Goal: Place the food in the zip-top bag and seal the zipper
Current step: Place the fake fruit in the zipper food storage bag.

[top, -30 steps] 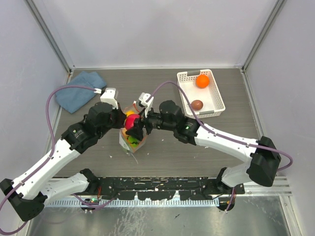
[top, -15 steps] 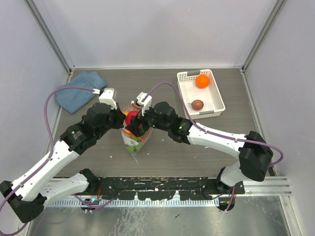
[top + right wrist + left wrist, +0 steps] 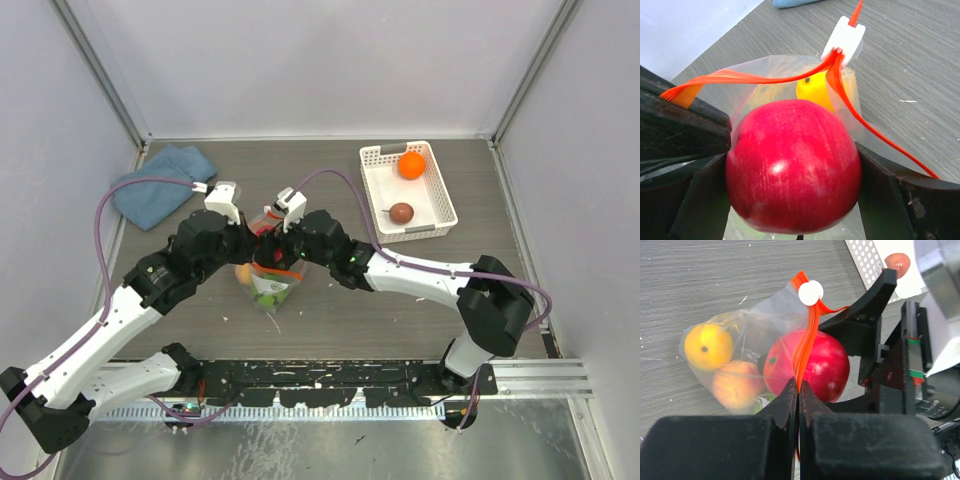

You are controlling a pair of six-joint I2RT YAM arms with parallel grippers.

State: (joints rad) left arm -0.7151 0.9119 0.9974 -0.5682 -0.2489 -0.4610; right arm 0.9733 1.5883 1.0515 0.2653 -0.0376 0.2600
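**Red fruit going in at the mouth of the bag**

The table [image 3: 330,320] is carrying everything, and the zip-top bag [image 3: 268,288] is standing near its middle with both arms crowding over it. Off to the far left of the bag a blue cloth [image 3: 160,182] is lying crumpled. Off to the bag's far right a white basket [image 3: 437,208] is sitting, well apart from it, and it is holding the orange fruit [image 3: 411,165] and the brown fruit [image 3: 401,212].

The left gripper [image 3: 798,388] is pinching the bag's top edge, its jaws pressed together on the zipper [image 3: 807,340]. The right gripper [image 3: 792,150] is reaching in from the bag's other side. Its jaws are spread wide and are clamping the red fruit [image 3: 792,167] from both sides, right in the bag's open mouth between the two zipper strips.

Down inside the bag the yellow fruit [image 3: 708,346] is resting above the peach [image 3: 735,385], and the green fruit [image 3: 270,296] is showing beneath them. The white slider [image 3: 845,37] is sitting at one end of the zipper.
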